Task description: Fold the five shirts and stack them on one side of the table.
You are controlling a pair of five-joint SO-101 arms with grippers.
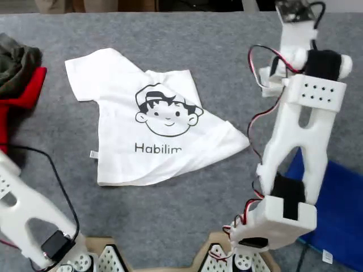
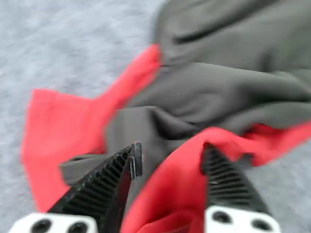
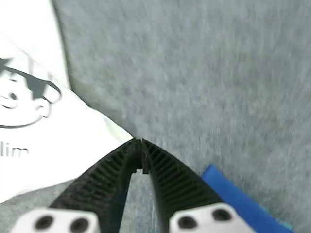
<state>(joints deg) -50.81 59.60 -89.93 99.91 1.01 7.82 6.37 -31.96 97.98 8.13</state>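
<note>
White shirt [image 1: 153, 141]: lay rumpled mid counter [image 1: 227, 56], hem corner just beside right end effector [image 3: 142, 145], tips pressed together, nearer arm; left end effector [image 2: 172, 150] spread apart over red shirt [image 2: 53, 126], grey shirt [image 2: 218, 87]

White arms [image 1: 315, 93], black ribbed hands [image 2: 172, 148] [image 3: 142, 143], red-black cables [image 1: 250, 56].
</note>
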